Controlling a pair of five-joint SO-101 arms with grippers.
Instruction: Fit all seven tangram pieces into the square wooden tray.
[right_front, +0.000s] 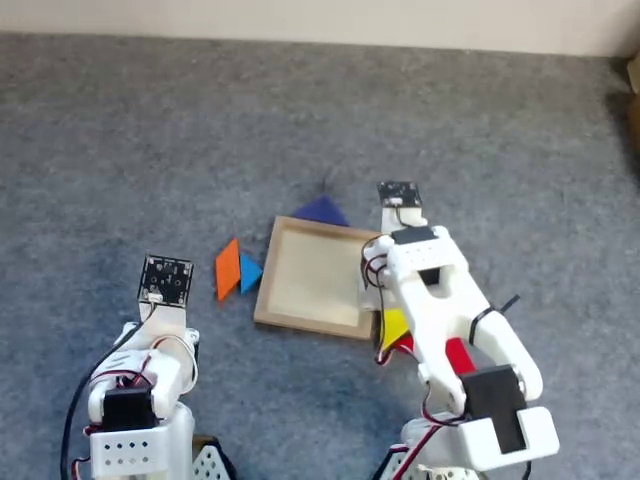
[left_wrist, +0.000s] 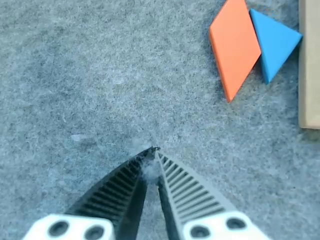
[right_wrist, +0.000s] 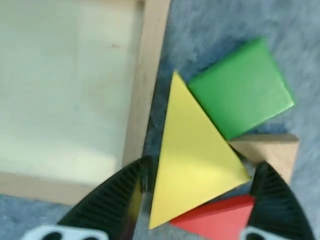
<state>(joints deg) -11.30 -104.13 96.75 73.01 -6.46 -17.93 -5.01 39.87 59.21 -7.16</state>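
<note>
light: bright, diffuse | shadows: soft, under tray (right_front: 308, 327) rim | glare: pale patch on tray floor

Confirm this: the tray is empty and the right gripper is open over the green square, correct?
No. The right wrist view shows the right gripper open over the yellow triangle, not the green square beside it. The tray is empty, as you said.

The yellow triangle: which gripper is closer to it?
Right. The right gripper straddles the yellow triangle, jaws open either side. The left gripper is shut over the carpet, on the tray's other side.
</note>
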